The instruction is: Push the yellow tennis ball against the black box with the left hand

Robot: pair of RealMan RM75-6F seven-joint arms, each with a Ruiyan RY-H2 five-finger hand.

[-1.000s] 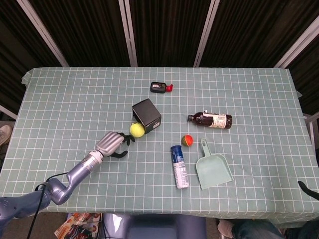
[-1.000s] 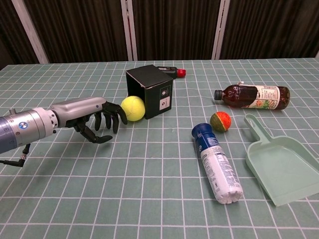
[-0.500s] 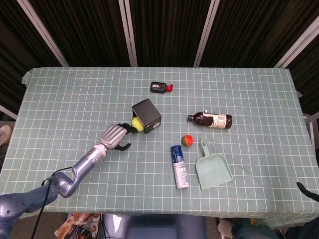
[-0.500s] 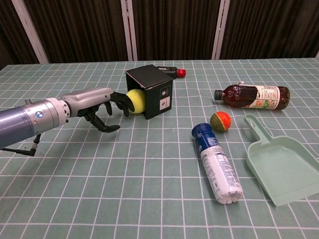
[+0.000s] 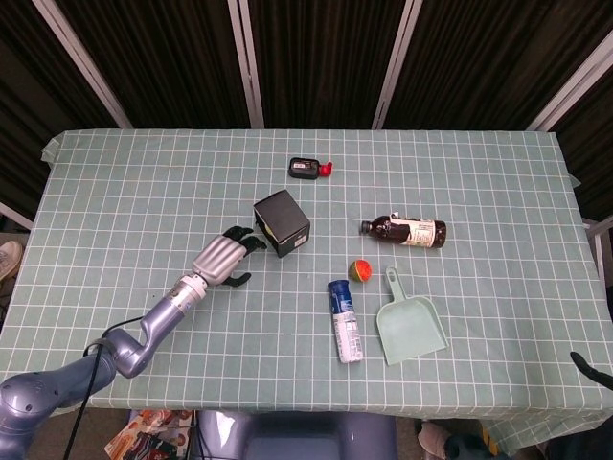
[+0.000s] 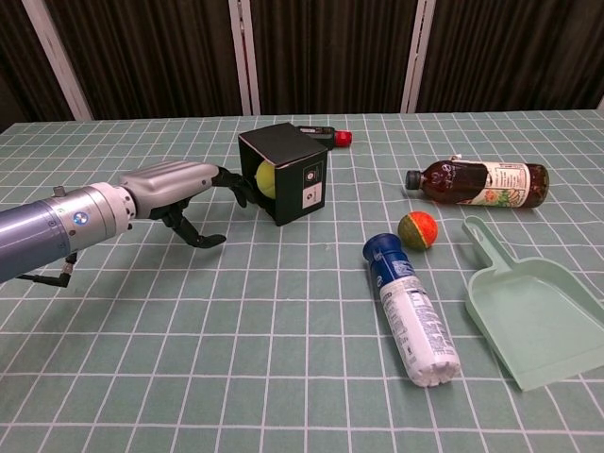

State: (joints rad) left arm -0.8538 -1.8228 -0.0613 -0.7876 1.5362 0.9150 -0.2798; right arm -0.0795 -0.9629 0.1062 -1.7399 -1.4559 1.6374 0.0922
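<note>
On the desk [image 6: 113, 396], the left hand [image 6: 175, 189] has advanced over the past second, its fingers [image 6: 203, 238] spread and gripping nothing, driving the tennis ball [image 6: 265, 179] into the open left side of the black box [image 6: 283, 173], where it now sits; the overhead view hides it. The push looks all but complete. Counted near to far: one spray can [image 6: 411, 312], one dustpan [image 6: 529, 316], one orange-and-green ball [image 6: 416, 229], one tennis ball, one black box, one brown bottle [image 6: 477, 181], one small black device [image 5: 305, 168] with a red piece beside it. The right hand's fingers show at the right edge of the overhead view.
</note>
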